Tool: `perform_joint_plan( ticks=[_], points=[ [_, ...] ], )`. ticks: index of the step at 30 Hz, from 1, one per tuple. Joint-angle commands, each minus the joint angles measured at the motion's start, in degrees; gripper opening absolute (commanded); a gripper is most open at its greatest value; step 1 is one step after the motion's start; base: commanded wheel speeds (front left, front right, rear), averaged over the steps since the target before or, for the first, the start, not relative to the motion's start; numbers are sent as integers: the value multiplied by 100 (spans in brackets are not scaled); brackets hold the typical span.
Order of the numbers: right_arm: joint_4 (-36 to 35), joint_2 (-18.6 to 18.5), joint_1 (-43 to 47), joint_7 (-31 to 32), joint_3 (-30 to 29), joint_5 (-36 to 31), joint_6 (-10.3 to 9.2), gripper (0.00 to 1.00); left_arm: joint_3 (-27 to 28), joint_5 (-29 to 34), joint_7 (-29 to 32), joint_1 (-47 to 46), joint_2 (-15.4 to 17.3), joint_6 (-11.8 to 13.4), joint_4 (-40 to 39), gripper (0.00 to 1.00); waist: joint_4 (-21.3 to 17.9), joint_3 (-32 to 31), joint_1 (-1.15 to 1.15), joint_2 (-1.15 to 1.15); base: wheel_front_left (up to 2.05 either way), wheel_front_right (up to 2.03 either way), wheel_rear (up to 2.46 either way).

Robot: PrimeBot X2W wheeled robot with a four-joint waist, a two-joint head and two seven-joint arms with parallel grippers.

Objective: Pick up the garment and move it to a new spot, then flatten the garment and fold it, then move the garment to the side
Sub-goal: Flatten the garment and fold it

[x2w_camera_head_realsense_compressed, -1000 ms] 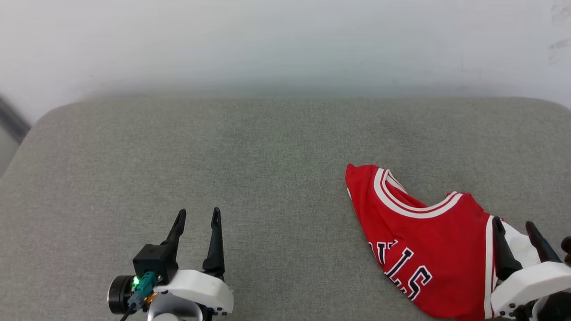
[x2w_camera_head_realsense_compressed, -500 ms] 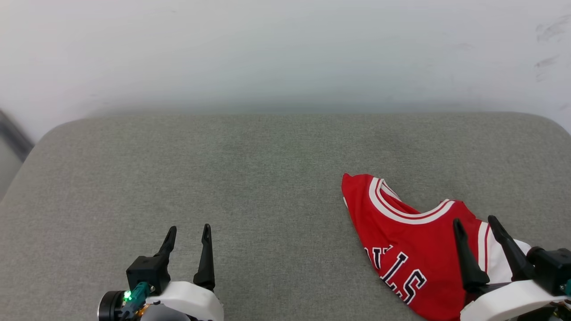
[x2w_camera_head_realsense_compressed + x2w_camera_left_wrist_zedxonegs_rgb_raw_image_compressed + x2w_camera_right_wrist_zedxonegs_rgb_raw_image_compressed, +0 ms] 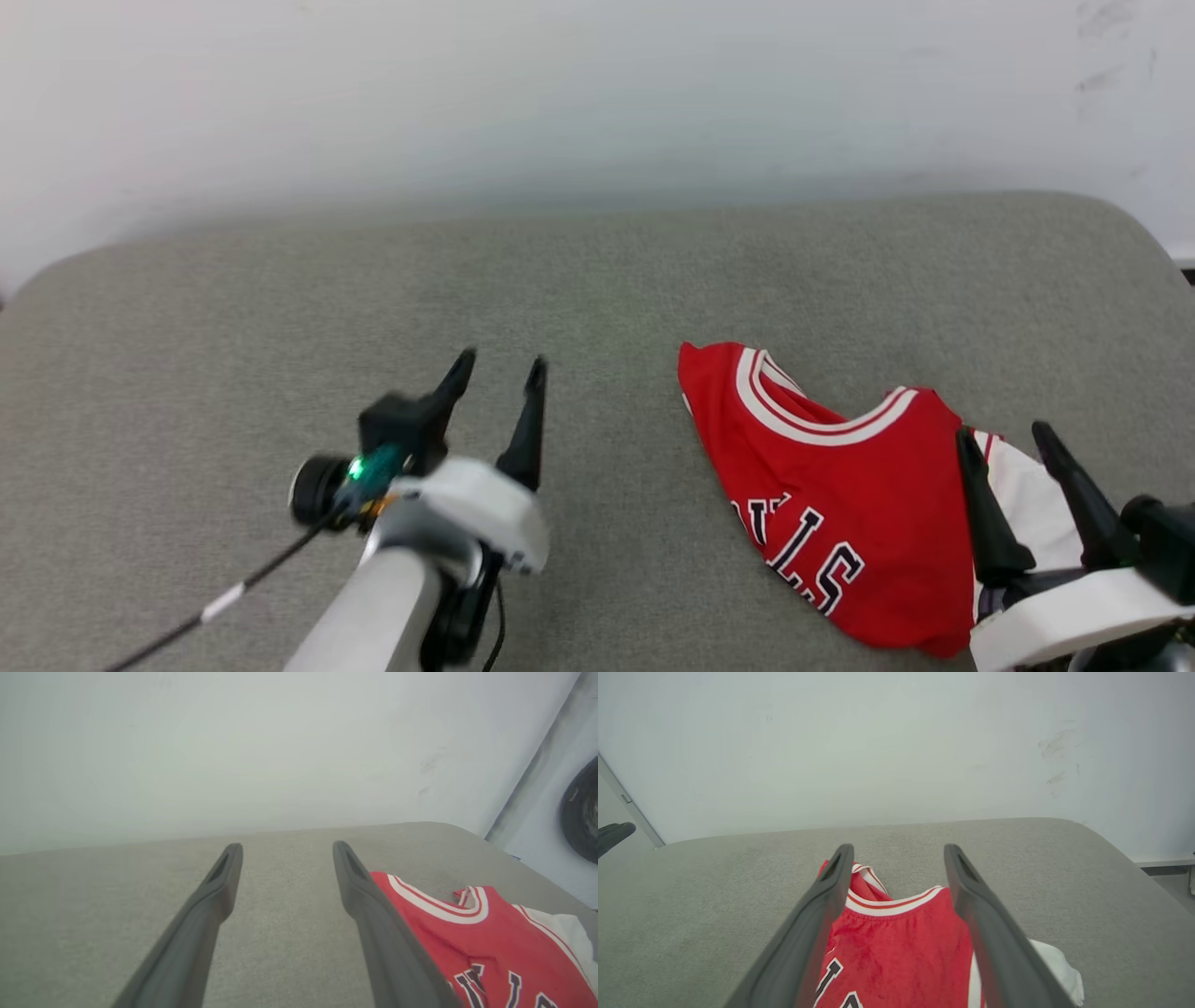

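The garment (image 3: 840, 485), a red jersey with white-and-red striped neck trim and black-white lettering, lies crumpled on the right of the grey cushioned surface (image 3: 280, 308). Its white sleeve (image 3: 1032, 509) sticks out on the right. My right gripper (image 3: 1008, 439) stands open above the garment's right side, over the sleeve, holding nothing. In the right wrist view the garment (image 3: 896, 947) lies below and between the open fingers (image 3: 831, 891). My left gripper (image 3: 499, 366) is open and empty, left of the garment. The left wrist view has the garment (image 3: 490, 942) at the lower right.
A pale wall (image 3: 597, 93) runs behind the grey surface, whose rounded right corner (image 3: 1130, 224) is near the garment. A dark round object (image 3: 581, 812) shows beyond the surface's edge in the left wrist view. Bare grey fabric stretches left of the left gripper.
The left arm rose and moved forward and right, toward the garment. The right gripper stays open over the sleeve. The head camera shifted, so the whole picture moved.
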Motion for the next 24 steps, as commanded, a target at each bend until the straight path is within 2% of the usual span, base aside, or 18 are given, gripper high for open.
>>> perform_joint_plan(
  ticks=[1, 6, 12, 17, 24],
  points=[
    [-59, 22, -123, -24, 10, 29, -2, 100, -53, 22, 112, -220, -42, -57, 78, 100, -162, 185, 0, 0, 0, 0, 0],
    [-173, 24, -366, -128, 99, 95, -2, 100, -330, -38, 702, -1185, -275, -395, 551, 100, -559, 607, 0, 0, 0, 0, 0],
    [-90, 27, -594, -338, 161, 263, -3, 100, -642, -221, 1959, -1982, -381, -775, 1436, 100, -982, 1084, 0, 0, 0, 0, 0],
    [121, 29, -680, -547, 189, 455, -2, 100, -919, -337, 3134, -2358, -329, -1030, 2111, 100, -1248, 1355, 0, 0, 0, 0, 0],
    [445, 28, -774, -781, 249, 661, -2, 100, -1309, -429, 4434, -2406, -279, -1222, 2765, 100, -1431, 1484, 0, 0, 0, 0, 0]
  ],
)
